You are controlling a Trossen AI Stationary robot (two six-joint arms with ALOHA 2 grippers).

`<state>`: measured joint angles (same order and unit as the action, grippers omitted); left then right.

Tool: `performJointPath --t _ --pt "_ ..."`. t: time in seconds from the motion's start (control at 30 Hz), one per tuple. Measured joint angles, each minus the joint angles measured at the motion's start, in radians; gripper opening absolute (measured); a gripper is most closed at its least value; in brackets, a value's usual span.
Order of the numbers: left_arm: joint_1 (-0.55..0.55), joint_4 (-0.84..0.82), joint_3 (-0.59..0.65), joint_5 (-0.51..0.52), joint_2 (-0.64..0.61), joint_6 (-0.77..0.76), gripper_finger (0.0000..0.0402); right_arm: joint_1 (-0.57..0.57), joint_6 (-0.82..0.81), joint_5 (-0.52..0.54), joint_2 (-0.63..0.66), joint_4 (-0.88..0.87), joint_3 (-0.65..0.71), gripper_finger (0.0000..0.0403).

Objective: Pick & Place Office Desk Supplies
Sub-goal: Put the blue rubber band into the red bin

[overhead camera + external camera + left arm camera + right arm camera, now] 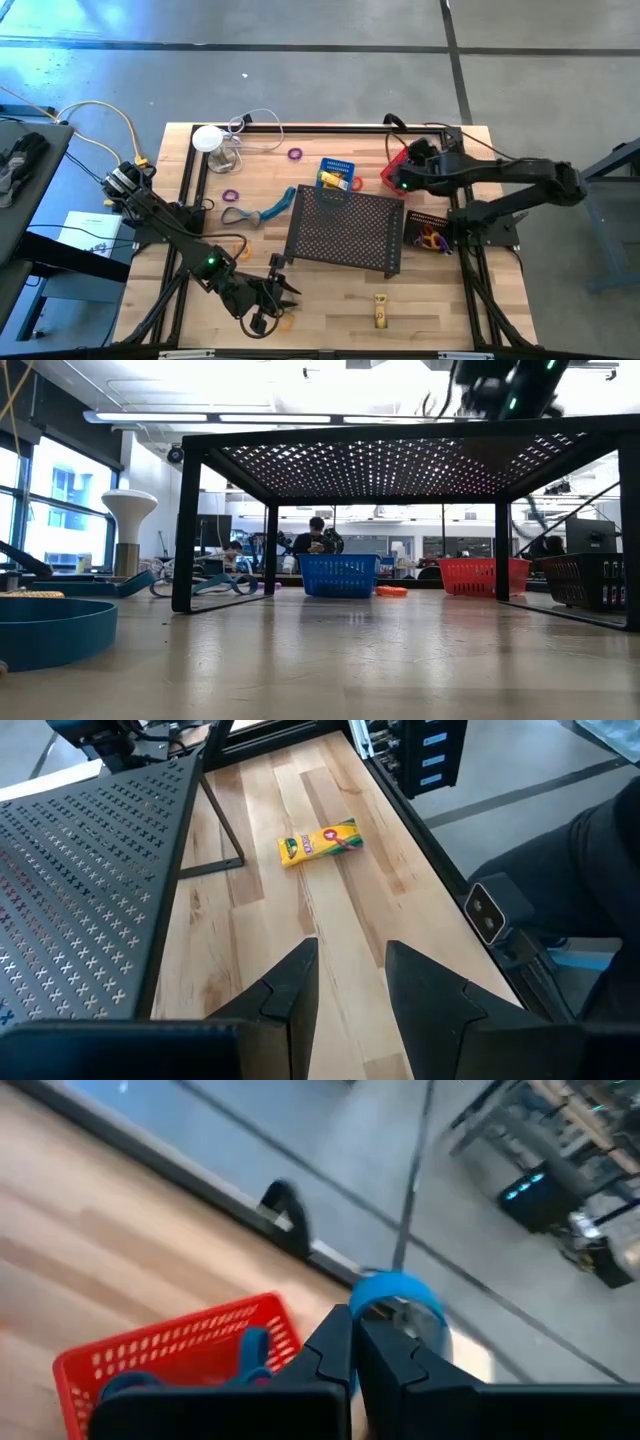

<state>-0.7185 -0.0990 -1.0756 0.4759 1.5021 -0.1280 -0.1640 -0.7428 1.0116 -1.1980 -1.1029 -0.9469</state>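
A yellow crayon box [381,310] lies flat near the table's near edge and shows ahead of my fingers in the left wrist view [320,842]. My left gripper [286,293] [350,970] hovers open to the box's left, touching nothing. My right gripper [404,174] [355,1335] is over the red basket [392,172] [170,1355] at the far right, shut on a blue rubber-band loop [395,1293]. More blue loops lie in that basket. Purple rings [295,154] [231,195] and a blue band [265,212] lie on the wood. My right gripper pinches the blue loop between its two fingertips at one spot on its edge [362,1308]. The rest of the loop stands out beyond the fingertips. The loop is lifted clear, above the far side of the red basket.
A large black mesh tray [345,232] stands on legs mid-table. A blue basket [337,172] holding yellow items sits behind it, and a black basket [428,232] sits to its right. A white round-topped object [208,138] with a cable stands far left. Bare wood lies around the crayon box.
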Motion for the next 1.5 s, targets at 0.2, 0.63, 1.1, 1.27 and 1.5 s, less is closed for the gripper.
performJointPath --t 0.2,0.63,1.1,1.27,1.5 --pt "0.001 0.000 0.000 0.000 0.000 -0.001 0.0113 -0.112 0.234 -0.190 0.000 0.372 0.174 0.0002" --pt "0.000 -0.008 0.000 0.000 0.000 0.002 0.0113 -0.230 0.140 -0.635 -0.012 0.385 0.199 0.0002" --pt "0.000 -0.009 0.000 0.000 0.000 -0.001 0.0113 -0.399 0.125 -0.709 -0.162 0.328 0.199 0.0002" --pt "0.000 -0.009 0.000 0.000 0.000 -0.001 0.0113 -0.420 0.229 -0.750 -0.226 0.378 0.199 0.0002" --pt "0.000 -0.010 0.000 0.000 0.000 0.000 0.0113 -0.405 0.267 -0.776 -0.225 0.398 0.199 0.0002"
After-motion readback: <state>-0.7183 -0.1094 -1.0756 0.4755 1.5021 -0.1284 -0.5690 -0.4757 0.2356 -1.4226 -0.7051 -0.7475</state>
